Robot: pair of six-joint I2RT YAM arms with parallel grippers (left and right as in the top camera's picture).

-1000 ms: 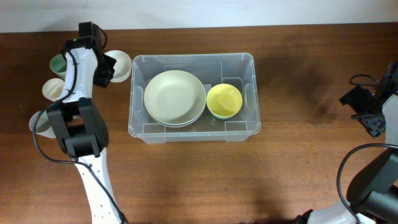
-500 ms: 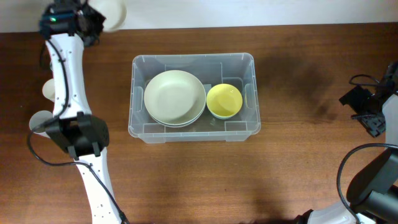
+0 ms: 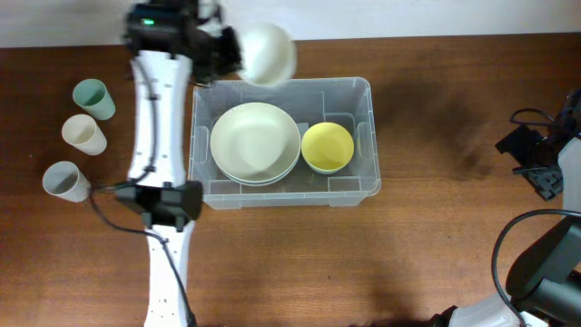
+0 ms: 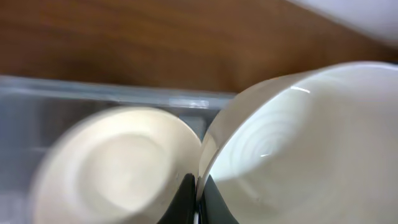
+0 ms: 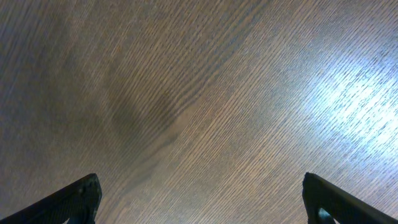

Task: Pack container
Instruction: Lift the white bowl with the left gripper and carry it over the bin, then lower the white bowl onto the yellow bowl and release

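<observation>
Overhead: the clear plastic container (image 3: 281, 84) is seen at the centre of the counter (image 3: 436, 254), with a stack of cream plates (image 3: 255, 141) inside at its 9 o'clock end and a yellow bowl (image 3: 327, 147) at its 3 o'clock end. A white bowl (image 3: 266, 54) is held by the left tool (image 3: 231, 53), clenched on its rim, just above the container's 11 o'clock corner. Three cups, green (image 3: 93, 98), cream (image 3: 83, 134) and grey (image 3: 64, 180), are lined up well out at 9 o'clock. The right tool (image 3: 536, 168) is parked far off at 3 o'clock.

Left wrist: the white bowl's rim is pinched between the dark fingers (image 4: 185, 200), and the cream plates are blurred below at 8 o'clock, inside the container's wall.

Right wrist: only bare wood is shown; the fingers (image 5: 78, 199) are spread wide, nothing between them.

The container is judged light, smooth and somewhat flexible in its walls; the rolled rim along a short end is reckoned the safest hold, since the load of crockery would make it heavier and fragile.
</observation>
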